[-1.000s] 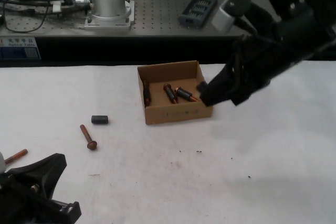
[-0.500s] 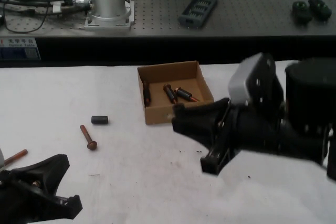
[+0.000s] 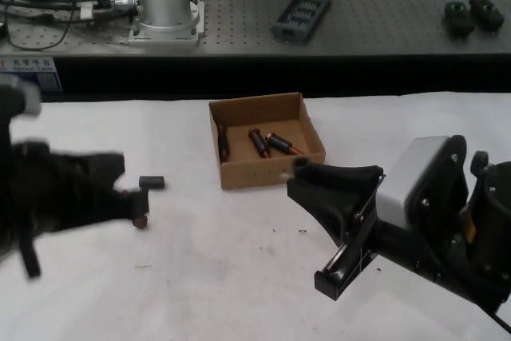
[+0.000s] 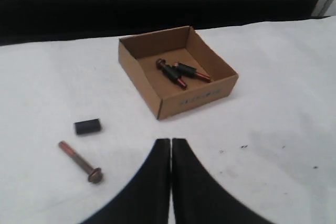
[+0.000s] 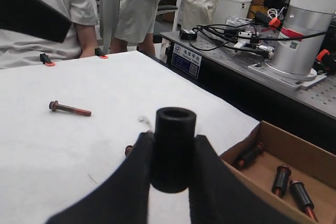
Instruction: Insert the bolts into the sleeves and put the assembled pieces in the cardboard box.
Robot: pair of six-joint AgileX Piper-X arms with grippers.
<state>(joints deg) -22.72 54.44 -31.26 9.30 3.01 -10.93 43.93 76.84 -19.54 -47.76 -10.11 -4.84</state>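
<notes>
Firstly, high view: my right tool [image 3: 307, 172] stands near the cardboard box [image 3: 267, 173]. Left wrist view: my left tool [image 4: 171, 145], pinched together and empty, must open, then grip the bolt [image 4: 79, 160] mid-shank. Right wrist view: right tool clamps a sleeve [image 5: 173, 129] upright.

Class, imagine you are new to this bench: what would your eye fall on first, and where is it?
First, the black sleeve held upright in the right gripper, close before its wrist camera. Next, the open cardboard box in the middle of the white bench, with three assembled pieces lying in it. Apart from it on the bench lie a loose bolt and a second sleeve.
</notes>
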